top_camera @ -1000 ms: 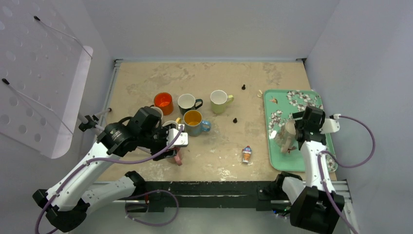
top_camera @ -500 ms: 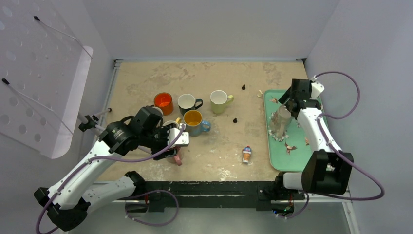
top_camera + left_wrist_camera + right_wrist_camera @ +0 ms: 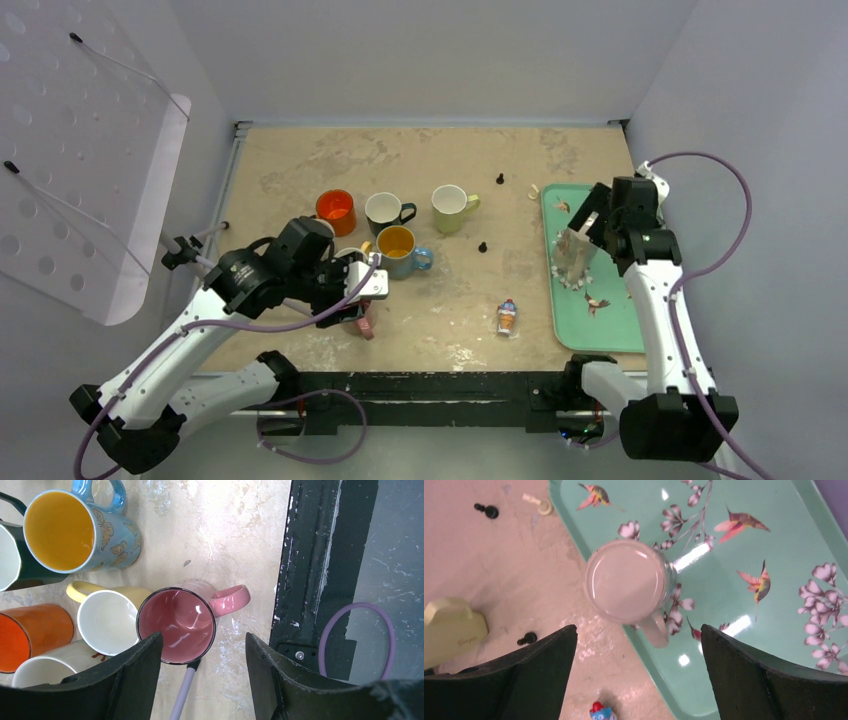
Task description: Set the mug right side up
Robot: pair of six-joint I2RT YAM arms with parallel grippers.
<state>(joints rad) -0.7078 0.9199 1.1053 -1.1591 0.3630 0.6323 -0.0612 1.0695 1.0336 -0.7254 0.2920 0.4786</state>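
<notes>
Glass mug (image 3: 626, 582) stands on end on the teal bird-and-flower tray (image 3: 774, 645), close to the tray's left rim, its handle pointing toward the near edge; the round face turned upward looks milky, and whether that is mouth or base I cannot tell. Right gripper (image 3: 636, 630) hangs directly above it with its jaws spread wide, one finger off to each side of the mug and neither one touching it. On the far side of the table, the left gripper (image 3: 204, 636) hovers over an upright pink mug (image 3: 177, 625) with its jaws apart and nothing clamped between them; one finger overlaps the mug's rim in the left wrist view, though contact cannot be judged. Just beside the pink mug sit a cream mug with a yellow handle (image 3: 107, 622), an orange mug (image 3: 25, 635) and a blue butterfly mug (image 3: 65, 530) with a yellow inside, all mouth up. A pale green mug (image 3: 452, 203) stands farther back, and a small toy figure (image 3: 508, 317) lies on the tabletop between the mug cluster and the tray.
</notes>
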